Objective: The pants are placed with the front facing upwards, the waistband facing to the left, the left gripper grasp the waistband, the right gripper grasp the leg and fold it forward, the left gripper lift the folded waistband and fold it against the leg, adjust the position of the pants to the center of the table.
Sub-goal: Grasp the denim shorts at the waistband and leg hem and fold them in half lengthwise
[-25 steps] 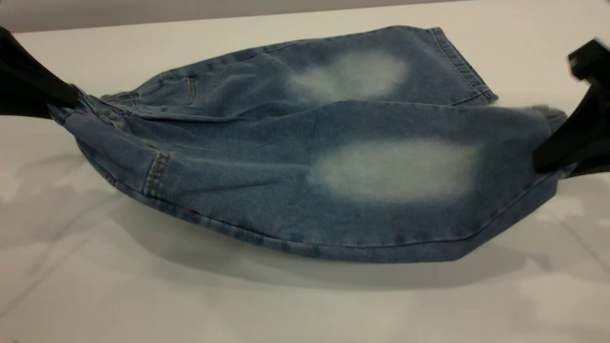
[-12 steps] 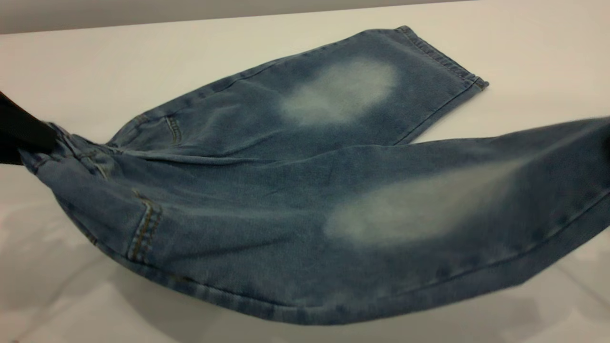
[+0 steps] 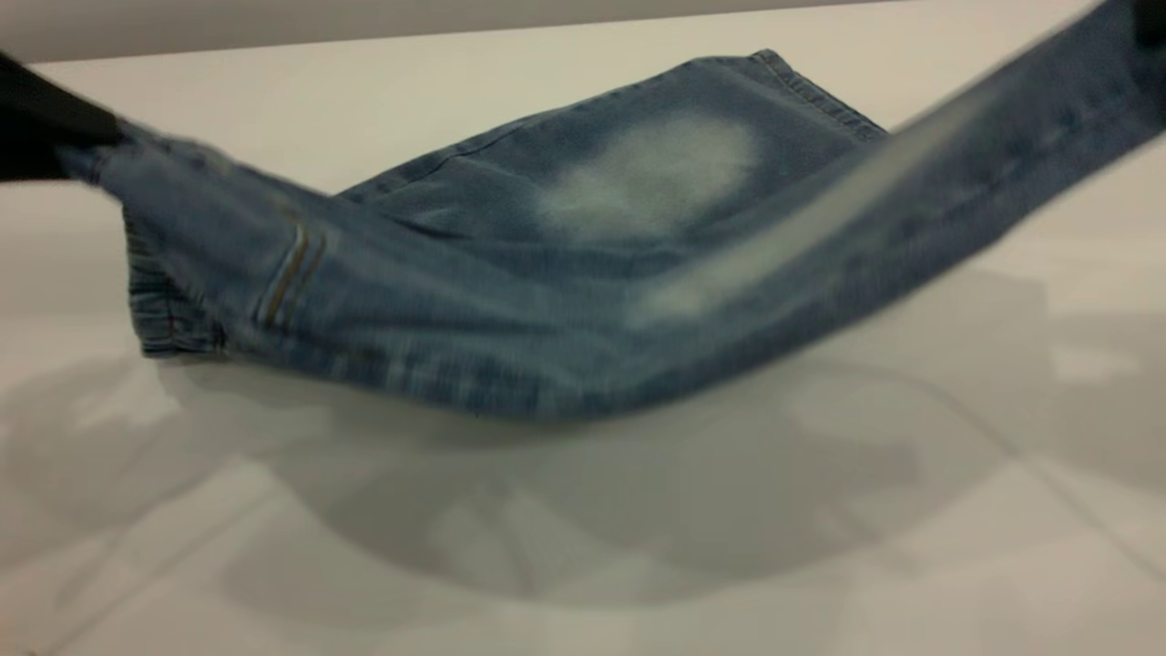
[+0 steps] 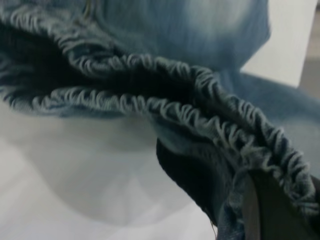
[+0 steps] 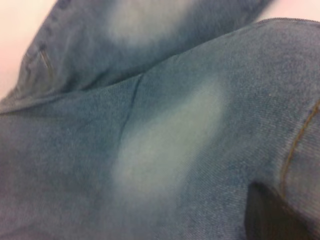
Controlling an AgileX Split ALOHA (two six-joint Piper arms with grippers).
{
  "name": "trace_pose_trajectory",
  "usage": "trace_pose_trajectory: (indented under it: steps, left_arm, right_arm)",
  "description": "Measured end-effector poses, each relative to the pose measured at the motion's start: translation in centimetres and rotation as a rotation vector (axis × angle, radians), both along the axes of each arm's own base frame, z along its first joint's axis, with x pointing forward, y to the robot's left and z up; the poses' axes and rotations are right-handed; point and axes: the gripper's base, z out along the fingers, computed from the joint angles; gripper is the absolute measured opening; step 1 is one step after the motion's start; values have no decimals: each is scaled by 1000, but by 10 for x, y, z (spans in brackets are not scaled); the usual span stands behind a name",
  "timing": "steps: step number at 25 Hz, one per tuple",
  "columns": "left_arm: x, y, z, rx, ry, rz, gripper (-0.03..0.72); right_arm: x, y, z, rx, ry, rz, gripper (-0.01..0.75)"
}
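**Pants slung between my two grippers over the table**

Exterior view: my left gripper (image 3: 55,123) is clamped on the waistband (image 3: 155,310) corner, lifted above the table (image 3: 583,547). From there the pants (image 3: 474,310) sag and climb again toward my right gripper (image 3: 1150,23), which pinches the near leg (image 3: 911,182) high at the frame's edge. The far leg (image 3: 656,173) lies flat beyond, its pale oval up. The table is plain white-grey with soft shadows beneath the cloth; a grey wall (image 3: 273,23) runs behind.

Left wrist view: the ruched waistband (image 4: 200,115) gapes just ahead of my finger (image 4: 270,210), white table (image 4: 90,175) below.

Right wrist view: my dark fingertip (image 5: 272,215) presses on denim by a stitched seam; the leg (image 5: 165,145) stretches away from it.
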Motion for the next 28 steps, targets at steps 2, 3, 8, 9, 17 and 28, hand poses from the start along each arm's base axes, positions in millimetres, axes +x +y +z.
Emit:
trace_pose_trajectory:
  steps: [2, 3, 8, 9, 17, 28]
  left_arm:
    - [4, 2, 2, -15, -15, 56, 109]
    - [6, 2, 2, -22, -22, 83, 109]
    - [11, 7, 2, -6, -31, 165, 109]
    - [12, 8, 1, 0, -28, 182, 109]
    - [20, 14, 3, -28, -43, 317, 109]
    - [32, 29, -11, -32, 18, 550, 109]
  right_arm:
    - [18, 0, -2, 10, 1, -14, 26]
    - [28, 0, -1, 15, -12, -24, 26]
    - [75, 0, -13, 38, 9, -43, 26]
    - [84, 1, -18, 43, 24, -42, 26]
    - [145, 6, -49, 117, 85, -49, 26]
    - [165, 6, -48, 144, 53, -66, 26]
